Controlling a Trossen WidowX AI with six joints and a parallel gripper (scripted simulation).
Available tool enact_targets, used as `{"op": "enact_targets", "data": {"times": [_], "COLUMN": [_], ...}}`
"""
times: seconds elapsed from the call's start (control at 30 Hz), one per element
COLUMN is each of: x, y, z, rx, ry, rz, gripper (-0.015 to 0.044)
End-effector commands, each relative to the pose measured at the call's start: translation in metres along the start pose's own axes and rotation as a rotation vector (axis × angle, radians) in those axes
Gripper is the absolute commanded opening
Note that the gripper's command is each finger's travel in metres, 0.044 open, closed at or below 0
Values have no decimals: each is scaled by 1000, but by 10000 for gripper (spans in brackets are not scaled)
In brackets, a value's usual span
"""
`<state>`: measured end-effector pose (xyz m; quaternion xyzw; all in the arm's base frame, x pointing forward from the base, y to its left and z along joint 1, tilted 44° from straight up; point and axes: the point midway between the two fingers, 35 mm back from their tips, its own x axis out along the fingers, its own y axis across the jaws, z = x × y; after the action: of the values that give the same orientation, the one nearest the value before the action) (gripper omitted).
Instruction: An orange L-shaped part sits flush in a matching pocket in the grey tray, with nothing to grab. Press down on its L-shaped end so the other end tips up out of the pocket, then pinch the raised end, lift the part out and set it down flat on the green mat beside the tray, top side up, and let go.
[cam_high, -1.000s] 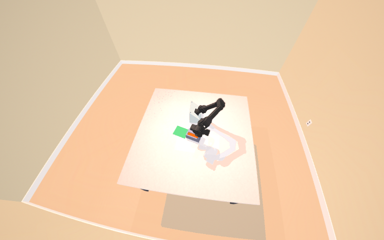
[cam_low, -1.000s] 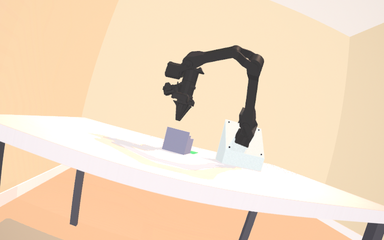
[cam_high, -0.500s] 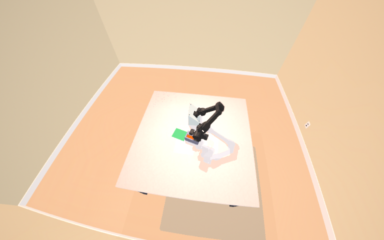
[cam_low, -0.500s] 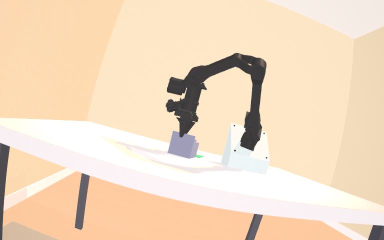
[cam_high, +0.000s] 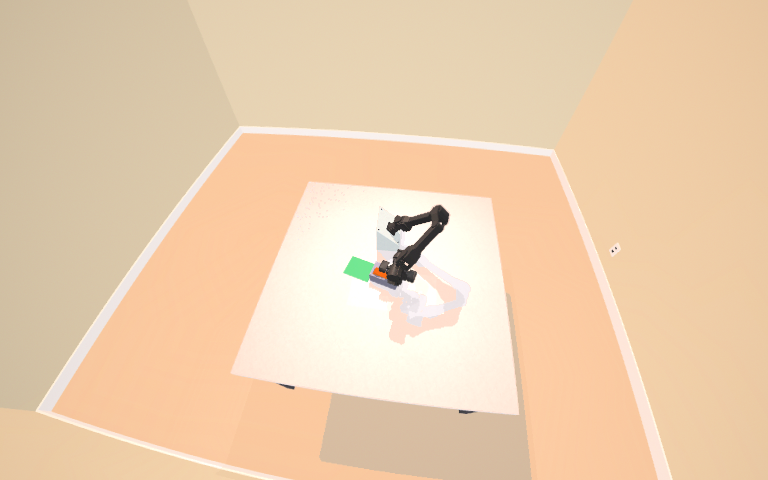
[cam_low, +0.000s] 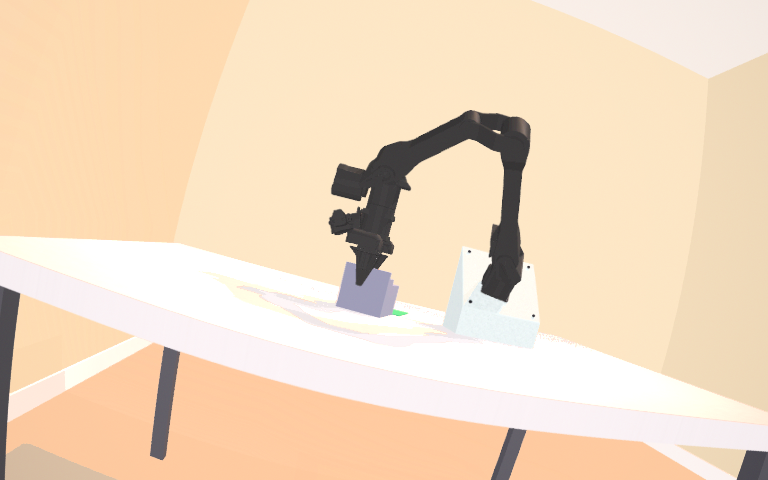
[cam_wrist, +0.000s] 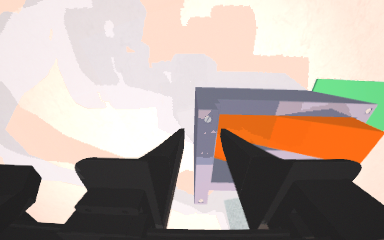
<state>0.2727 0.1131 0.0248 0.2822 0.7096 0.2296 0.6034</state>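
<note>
My black claw (cam_wrist: 201, 150), partly apart and empty, hovers low over the grey tray's (cam_wrist: 260, 100) left edge; pressing off-target might leave the orange L-shaped part (cam_wrist: 305, 135) unseated, missing the green mat (cam_wrist: 350, 90).

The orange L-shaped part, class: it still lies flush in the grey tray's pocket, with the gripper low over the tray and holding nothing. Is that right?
Not quite. The orange L-shaped part no longer lies flush: in the wrist view it is tipped, one end raised above the grey tray. The rest stands: the gripper is low over the tray and holds nothing.
</note>
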Motion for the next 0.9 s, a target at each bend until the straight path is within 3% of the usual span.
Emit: {"op": "enact_targets", "data": {"times": [0.0, 0.87], "x": [10, 14], "y": [-2, 0], "z": [-3, -2], "rx": [13, 2], "ry": [13, 7], "rz": [1, 4], "gripper": [180, 180]}}
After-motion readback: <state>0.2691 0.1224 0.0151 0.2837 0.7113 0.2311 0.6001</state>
